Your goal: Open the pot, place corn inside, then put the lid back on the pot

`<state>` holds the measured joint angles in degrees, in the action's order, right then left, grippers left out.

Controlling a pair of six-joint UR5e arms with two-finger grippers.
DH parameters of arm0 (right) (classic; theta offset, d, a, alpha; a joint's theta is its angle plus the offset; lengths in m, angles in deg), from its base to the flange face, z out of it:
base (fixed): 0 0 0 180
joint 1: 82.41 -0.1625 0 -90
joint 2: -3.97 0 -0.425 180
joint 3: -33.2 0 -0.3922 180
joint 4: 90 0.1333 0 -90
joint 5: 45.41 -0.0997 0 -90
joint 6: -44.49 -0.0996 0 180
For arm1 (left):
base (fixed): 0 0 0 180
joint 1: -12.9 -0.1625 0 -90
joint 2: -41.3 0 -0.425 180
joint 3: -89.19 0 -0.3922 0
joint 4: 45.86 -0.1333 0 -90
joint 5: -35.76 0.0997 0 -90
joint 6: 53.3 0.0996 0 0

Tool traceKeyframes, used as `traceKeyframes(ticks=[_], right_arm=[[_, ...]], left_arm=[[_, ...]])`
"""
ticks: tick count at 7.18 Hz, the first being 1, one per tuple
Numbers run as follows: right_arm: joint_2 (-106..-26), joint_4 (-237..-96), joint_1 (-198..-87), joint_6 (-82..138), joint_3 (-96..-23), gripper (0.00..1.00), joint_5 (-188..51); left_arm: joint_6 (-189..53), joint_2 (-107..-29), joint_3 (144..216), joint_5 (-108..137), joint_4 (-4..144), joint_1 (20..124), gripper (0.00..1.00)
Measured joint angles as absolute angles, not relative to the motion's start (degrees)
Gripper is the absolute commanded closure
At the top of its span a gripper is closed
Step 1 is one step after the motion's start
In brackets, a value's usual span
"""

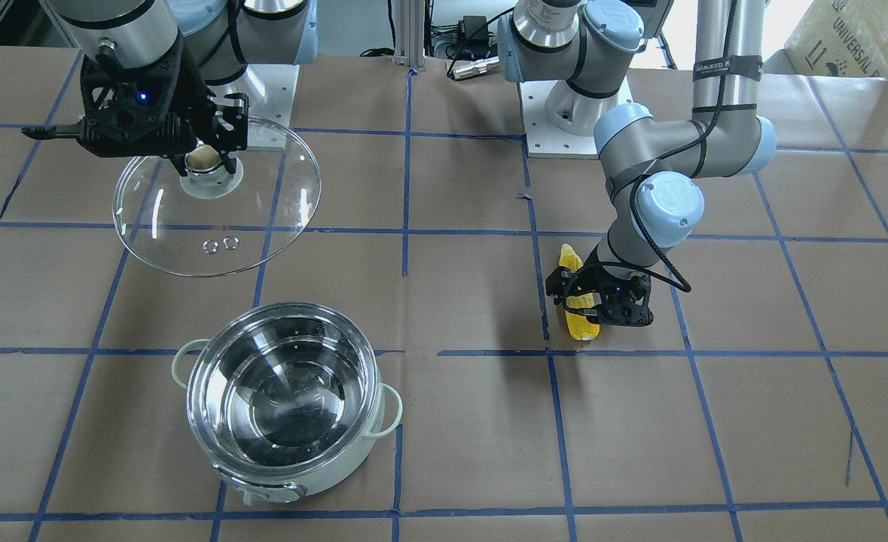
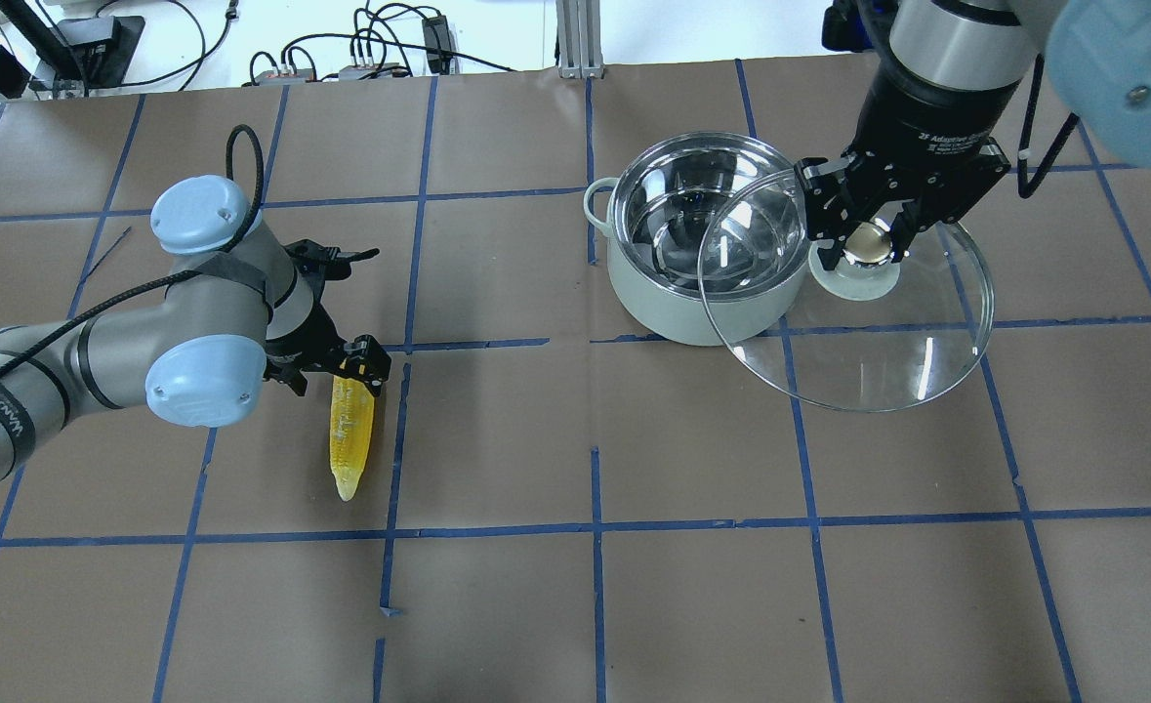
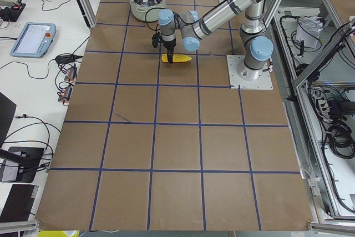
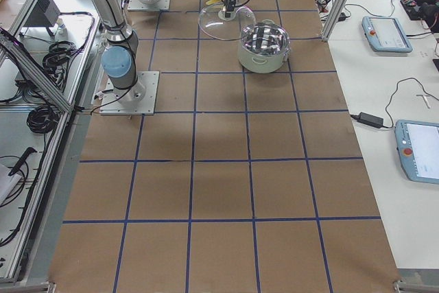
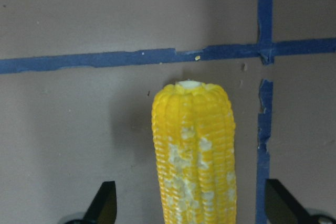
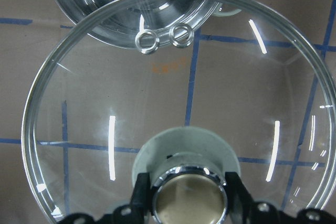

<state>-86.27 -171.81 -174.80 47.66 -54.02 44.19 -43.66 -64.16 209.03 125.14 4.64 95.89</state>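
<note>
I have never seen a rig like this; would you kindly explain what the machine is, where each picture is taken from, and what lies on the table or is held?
These are two robot arms at a paper-covered table, each ending in a two-finger gripper. Four fixed cameras look from above, from the front and from each end; two more sit on the wrists. The right gripper is shut on the knob of the glass lid, held up beside the open, empty pot. The left gripper is open, straddling the corn, which lies on the table.
</note>
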Motion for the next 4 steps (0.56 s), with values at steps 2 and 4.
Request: traceKeyframes(ticks=[2, 4], right_arm=[[-86.3, -171.7, -174.8, 47.7, -54.0, 0.72, 44.2], [-86.4, -171.7, -174.8, 47.6, -54.0, 0.72, 44.2]], left_arm=[[-43.6, -65.1, 209.2, 124.9, 3.7, 96.1, 0.76], [-44.0, -64.0, 208.8, 124.9, 4.1, 96.7, 0.76]])
